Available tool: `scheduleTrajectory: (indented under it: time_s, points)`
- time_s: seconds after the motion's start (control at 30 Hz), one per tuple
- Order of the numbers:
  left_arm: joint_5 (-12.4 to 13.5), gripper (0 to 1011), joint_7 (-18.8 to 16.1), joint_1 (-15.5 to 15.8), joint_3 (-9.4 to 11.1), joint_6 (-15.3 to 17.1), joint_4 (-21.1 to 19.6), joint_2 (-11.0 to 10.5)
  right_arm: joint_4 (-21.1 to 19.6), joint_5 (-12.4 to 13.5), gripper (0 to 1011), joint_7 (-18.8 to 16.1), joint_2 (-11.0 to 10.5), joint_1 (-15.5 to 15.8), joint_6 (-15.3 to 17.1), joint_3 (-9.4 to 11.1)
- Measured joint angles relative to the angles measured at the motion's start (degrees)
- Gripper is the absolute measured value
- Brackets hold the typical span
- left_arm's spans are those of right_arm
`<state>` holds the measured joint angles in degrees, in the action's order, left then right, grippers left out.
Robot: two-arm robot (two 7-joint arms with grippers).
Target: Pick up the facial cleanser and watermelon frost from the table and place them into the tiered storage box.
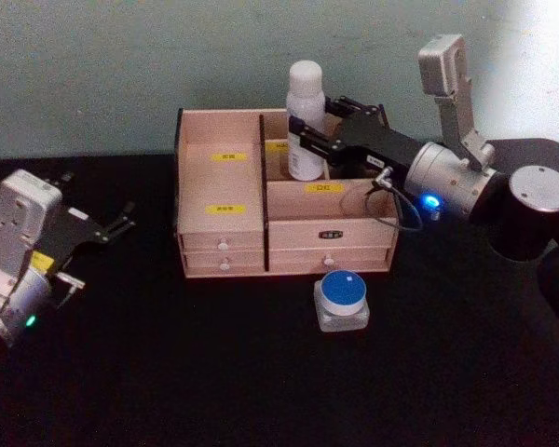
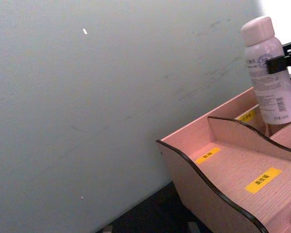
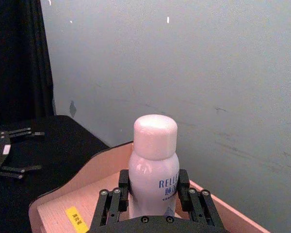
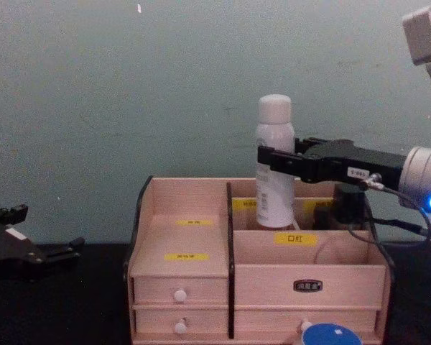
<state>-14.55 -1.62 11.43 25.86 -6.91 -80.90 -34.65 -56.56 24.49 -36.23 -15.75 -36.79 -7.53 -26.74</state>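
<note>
The facial cleanser (image 1: 305,98) is held upright in a far compartment of the tiered storage box (image 1: 222,191), just right of the middle divider. Its lower part is in view down to the base, but whether its base rests on the compartment floor cannot be told. The right hand (image 1: 309,126) is reached in from the right and clamped on the bottle at about mid-height; in the right wrist view one finger is seen pressed against each side of the white body, below the rounded cap. The watermelon frost (image 1: 343,298) is left standing on the black worktop (image 1: 214,372), on the near side of the box and close to its lower right drawer, its blue lid facing up. The left hand (image 1: 123,222) is kept low over the worktop at the left, well apart from the box, with its fingers spread apart and nothing between them.
</note>
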Motion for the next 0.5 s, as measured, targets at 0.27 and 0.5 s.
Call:
scheduleTrajectory:
  time_s: [0.27, 0.5]
  points:
    - [0.0, 1001, 0.0, 0.0, 0.0, 0.0, 0.0, 0.0, 2.2, -0.7, 593, 0.1, 1.2, -1.1, -0.8, 0.2]
    - [0.0, 1001, 0.0, 0.0, 0.0, 0.0, 0.0, 0.0, 5.0, -1.8, 593, 0.3, 2.4, -2.4, -1.5, 0.3]
